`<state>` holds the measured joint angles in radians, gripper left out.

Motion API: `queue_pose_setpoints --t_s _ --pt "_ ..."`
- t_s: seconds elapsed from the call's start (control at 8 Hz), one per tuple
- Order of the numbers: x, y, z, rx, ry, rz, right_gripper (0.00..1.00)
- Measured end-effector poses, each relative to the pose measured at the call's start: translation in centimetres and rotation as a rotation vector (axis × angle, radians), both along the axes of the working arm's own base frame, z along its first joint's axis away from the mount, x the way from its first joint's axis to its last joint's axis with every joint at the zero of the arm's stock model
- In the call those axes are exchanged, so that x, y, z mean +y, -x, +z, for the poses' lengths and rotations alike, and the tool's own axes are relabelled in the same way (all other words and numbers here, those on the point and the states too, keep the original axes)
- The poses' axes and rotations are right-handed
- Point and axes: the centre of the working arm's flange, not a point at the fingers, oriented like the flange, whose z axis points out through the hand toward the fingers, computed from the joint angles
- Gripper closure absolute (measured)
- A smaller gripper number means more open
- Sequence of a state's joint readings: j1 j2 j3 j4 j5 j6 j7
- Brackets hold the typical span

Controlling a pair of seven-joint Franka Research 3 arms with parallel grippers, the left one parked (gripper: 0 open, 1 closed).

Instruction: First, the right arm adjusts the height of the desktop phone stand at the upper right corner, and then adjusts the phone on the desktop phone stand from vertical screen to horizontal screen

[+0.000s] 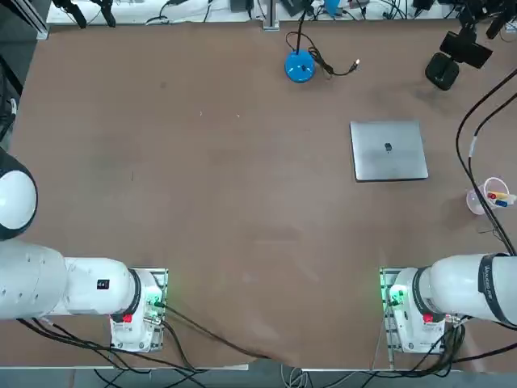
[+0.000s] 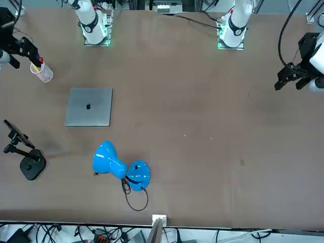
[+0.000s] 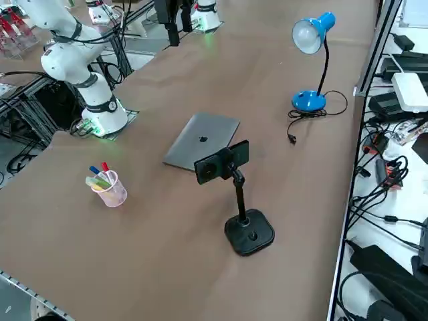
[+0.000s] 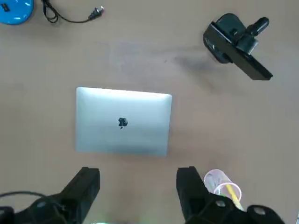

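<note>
The desktop phone stand (image 3: 248,231) stands at the table's far right corner with the phone (image 3: 221,161) clamped on top, beside the closed silver laptop (image 3: 201,141). The right gripper (image 4: 138,189) hovers high above the laptop's near edge, fingers spread and empty, a plastic cup of markers (image 3: 108,186) just beside.

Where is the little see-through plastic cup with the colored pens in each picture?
Top view: clear plastic cup of pens, right edge.
Front view: cup, upper left.
Right side view: cup, left of centre.
Right wrist view: cup, beside one finger.
Shared landmark: silver-grey laptop.
</note>
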<state>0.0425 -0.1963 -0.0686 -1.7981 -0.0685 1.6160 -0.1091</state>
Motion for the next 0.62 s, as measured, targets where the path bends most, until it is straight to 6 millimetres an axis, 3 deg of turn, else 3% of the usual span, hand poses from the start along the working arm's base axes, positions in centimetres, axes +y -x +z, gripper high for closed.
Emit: queue_pose_setpoints --t_s 0.62 --pt "0.96 -1.22 0.05 -0.008 -0.083 -0.009 0.0"
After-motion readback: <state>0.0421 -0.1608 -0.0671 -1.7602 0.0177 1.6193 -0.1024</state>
